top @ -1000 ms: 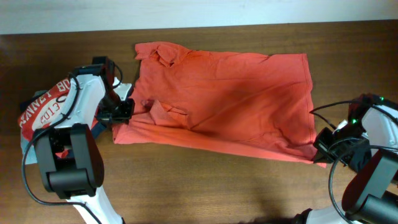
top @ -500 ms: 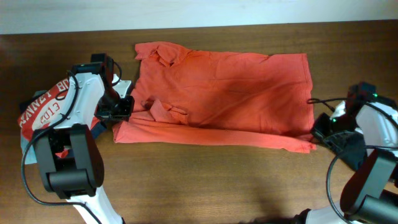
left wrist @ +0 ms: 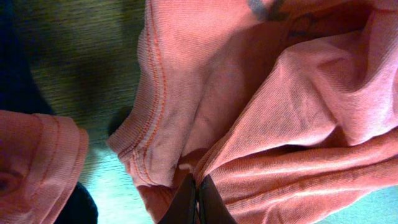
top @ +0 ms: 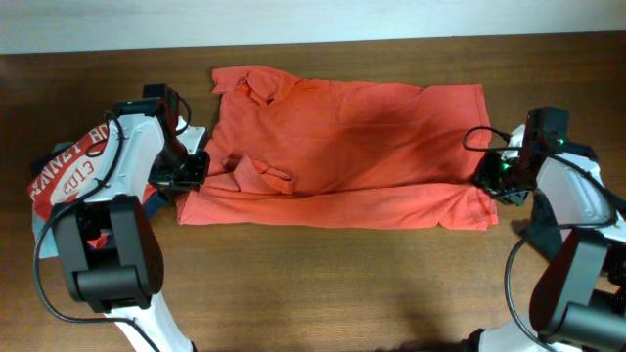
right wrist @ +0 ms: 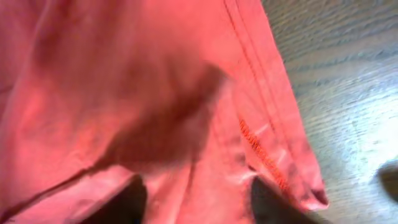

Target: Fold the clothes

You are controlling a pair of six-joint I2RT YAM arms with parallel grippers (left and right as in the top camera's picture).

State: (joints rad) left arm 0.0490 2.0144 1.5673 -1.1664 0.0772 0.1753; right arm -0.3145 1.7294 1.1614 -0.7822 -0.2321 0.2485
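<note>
- While we looked along the left wrist view, the left claw (left wrist: 196, 200) had its two dark fingers pressed together, pinching a fold of the large orange-red short-sleeved collared shirt (left wrist: 298, 93) of soft ribbed fabric.
- Just beside that pinch, a stitched hem of the shirt curled over, with bare brown wooden table (left wrist: 74, 56) beyond it.
- Further left in that view lay the hem of a red garment (left wrist: 37, 155) and a strip of dark navy cloth (left wrist: 11, 62).
- From above, the left claw (top: 192, 171) sat at the shirt's left edge, next to a bunched sleeve.
- In the right wrist view, the right claw (right wrist: 199, 200) stood with its blurred dark fingers (right wrist: 127, 202) apart and nothing clamped between them; the shirt (right wrist: 124, 74) lay under and between them.
- We saw the shirt's double-stitched side hem running just beside that claw, and wood grain of the table (right wrist: 348, 93) past it.
- From above, the right claw (top: 489, 178) hung over the shirt's right edge.
- Between the two claws the shirt (top: 352, 137) lay spread across the table (top: 323, 284), collar at the far left corner, and its near part lay doubled over in a long band.
- Under the left arm lay the red garment with white lettering (top: 68, 166), and a pale grey-blue piece (top: 39, 227) showed beside it.
</note>
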